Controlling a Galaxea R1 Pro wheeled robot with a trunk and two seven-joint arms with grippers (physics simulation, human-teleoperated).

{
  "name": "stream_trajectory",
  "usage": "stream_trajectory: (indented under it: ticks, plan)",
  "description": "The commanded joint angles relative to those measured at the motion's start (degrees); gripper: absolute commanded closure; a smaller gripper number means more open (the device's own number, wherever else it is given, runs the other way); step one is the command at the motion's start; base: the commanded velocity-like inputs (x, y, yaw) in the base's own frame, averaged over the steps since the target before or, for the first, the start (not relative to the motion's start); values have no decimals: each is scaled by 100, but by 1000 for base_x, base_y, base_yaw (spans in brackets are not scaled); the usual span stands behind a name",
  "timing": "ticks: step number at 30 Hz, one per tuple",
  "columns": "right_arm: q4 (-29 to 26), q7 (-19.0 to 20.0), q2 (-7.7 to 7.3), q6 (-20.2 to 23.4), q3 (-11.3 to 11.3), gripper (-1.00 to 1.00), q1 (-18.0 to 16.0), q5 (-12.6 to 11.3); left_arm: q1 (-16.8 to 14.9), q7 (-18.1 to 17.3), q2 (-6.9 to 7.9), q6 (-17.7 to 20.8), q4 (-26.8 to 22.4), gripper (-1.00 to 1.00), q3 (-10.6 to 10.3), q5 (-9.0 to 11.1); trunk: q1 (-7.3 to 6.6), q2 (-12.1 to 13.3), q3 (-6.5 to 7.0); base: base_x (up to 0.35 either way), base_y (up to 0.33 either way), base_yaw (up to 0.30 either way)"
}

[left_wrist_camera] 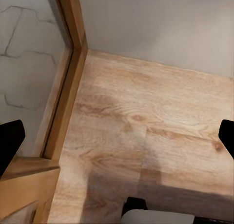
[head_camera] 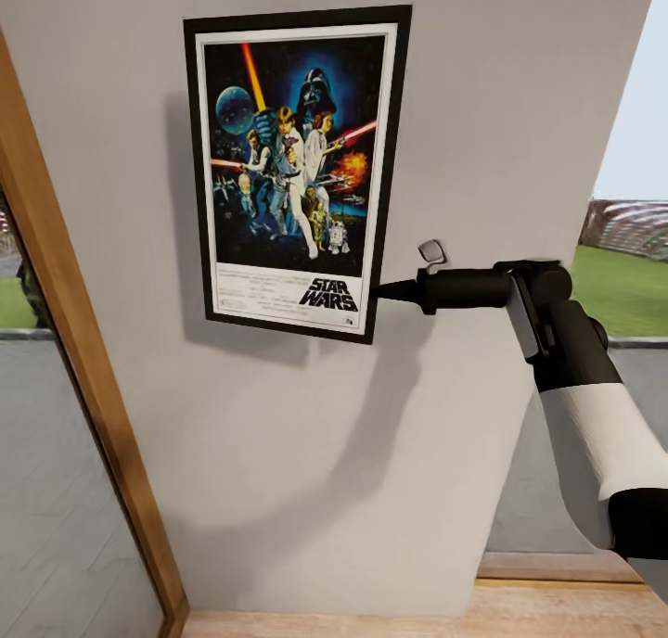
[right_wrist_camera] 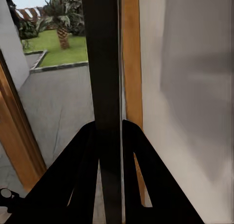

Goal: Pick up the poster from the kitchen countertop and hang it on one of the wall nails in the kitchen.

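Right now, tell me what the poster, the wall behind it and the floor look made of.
Poster: thin rigid print, glossy black frame, white border. Wall: plain matte light grey, likely painted plaster. Floor: pale wood planks, with visible grain and knots. Right gripper: jaws shut on the poster's edge.

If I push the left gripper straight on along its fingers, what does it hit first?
Most likely the wooden floor: the left wrist view looks down onto the planks, between the left gripper fingertips. The wooden door frame stands off to one side, the grey wall beyond. Depth is unclear.
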Motion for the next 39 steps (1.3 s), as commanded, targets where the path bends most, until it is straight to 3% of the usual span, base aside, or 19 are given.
stream_trajectory:
  ticks: [1,17,28,39]
  plan:
    - [2,-5,-5,66,12,100,-2,-43,1,-38,-3,-6,-3,-100,21,-2,3,-4,0,92,29,0]
    - [-5,-6,-5,66,12,100,-2,-43,1,-38,-3,-6,-3,-100,23,-2,3,-4,0,24,5,0]
    - [-14,-6,-5,66,12,100,-2,-43,1,-38,-3,-6,-3,-100,23,-2,3,-4,0,241,0,0]
    - [-30,-1,-5,66,9,100,-2,-43,1,-38,-2,-6,-3,-100,23,-2,3,-4,0,38,0,0]
